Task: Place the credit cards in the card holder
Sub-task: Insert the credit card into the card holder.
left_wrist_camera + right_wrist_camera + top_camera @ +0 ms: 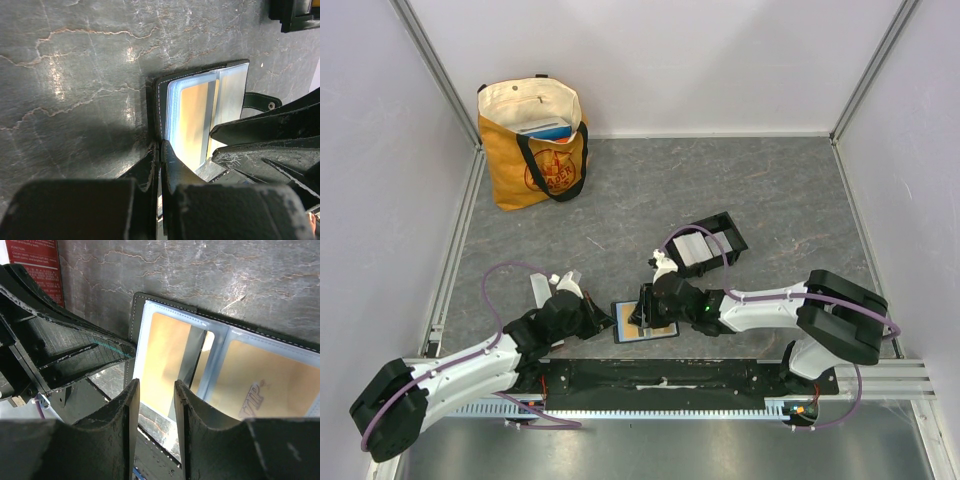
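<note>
Clearly, "VIP" shows on the orange-gold card [265, 385] in the wallet [159, 107]; left gripper [160, 147] closed, right gripper [156, 385] parted

A robotics lab test cell: plain white walls [700, 60] on aluminium framing [431, 60] enclose the grey marbled table [770, 190] beyond the right end effector [648, 300].

Glossy credit card [260, 380], probably plastic.
</note>
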